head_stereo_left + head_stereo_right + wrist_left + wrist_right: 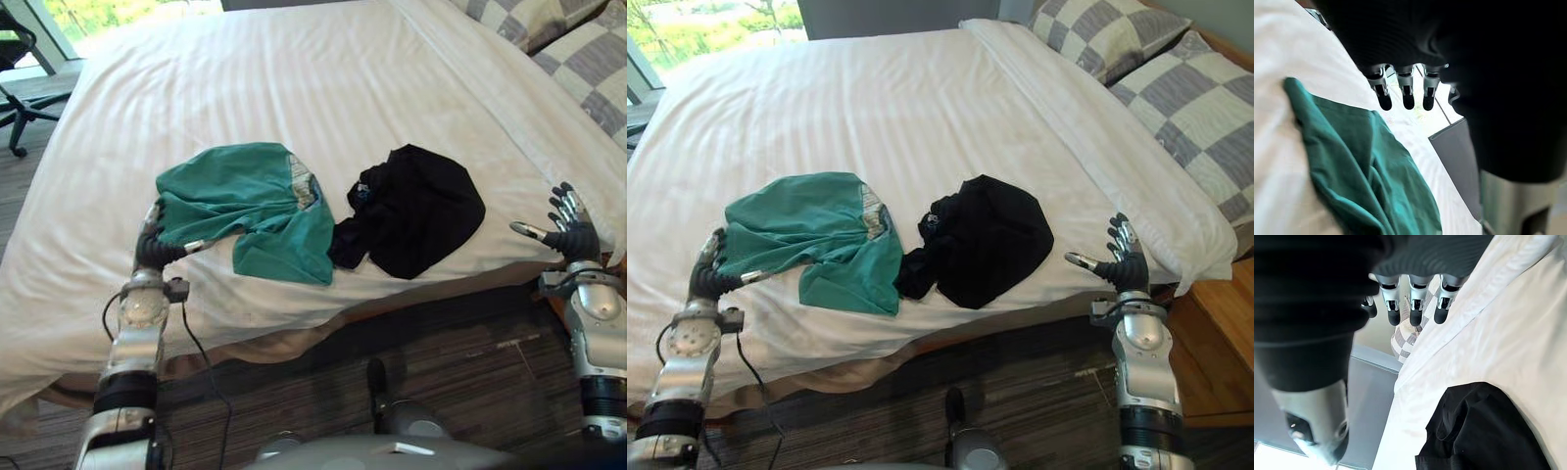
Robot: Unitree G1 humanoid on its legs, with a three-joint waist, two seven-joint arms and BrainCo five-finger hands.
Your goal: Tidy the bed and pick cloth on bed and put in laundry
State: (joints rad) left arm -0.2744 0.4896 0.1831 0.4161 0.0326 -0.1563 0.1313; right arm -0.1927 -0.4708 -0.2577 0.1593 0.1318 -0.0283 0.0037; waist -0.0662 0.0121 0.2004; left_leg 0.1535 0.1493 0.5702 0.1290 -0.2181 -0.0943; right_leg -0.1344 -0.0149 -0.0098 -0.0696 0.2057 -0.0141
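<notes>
Bed: A white-sheeted bed [294, 78] took up most of the frame, with checked pillows [1205, 108] at the upper right.
Green cloth: A crumpled green cloth [245, 206] lay on the sheet at left of centre, near the bed's lower edge. Its long axis ran from left to lower right, and a loose flap pointed down-right.
Black cloth: A black cloth [416, 211] sat bunched just right of the green one. It stretched from lower left to upper right, and its narrow tail touched the green flap.
Left hand: The left hand [155, 250] was moving at the green cloth's left edge, fingers [1406, 95] straight and relaxed above the fabric, gripping nothing.
Right hand: The right hand [1125, 262] hovered at the bed's lower right edge, fingers [1415, 313] spread wide and empty, well apart from the black cloth.
Floor: Striped dark flooring [441, 362] ran along the bottom of the frame.
</notes>
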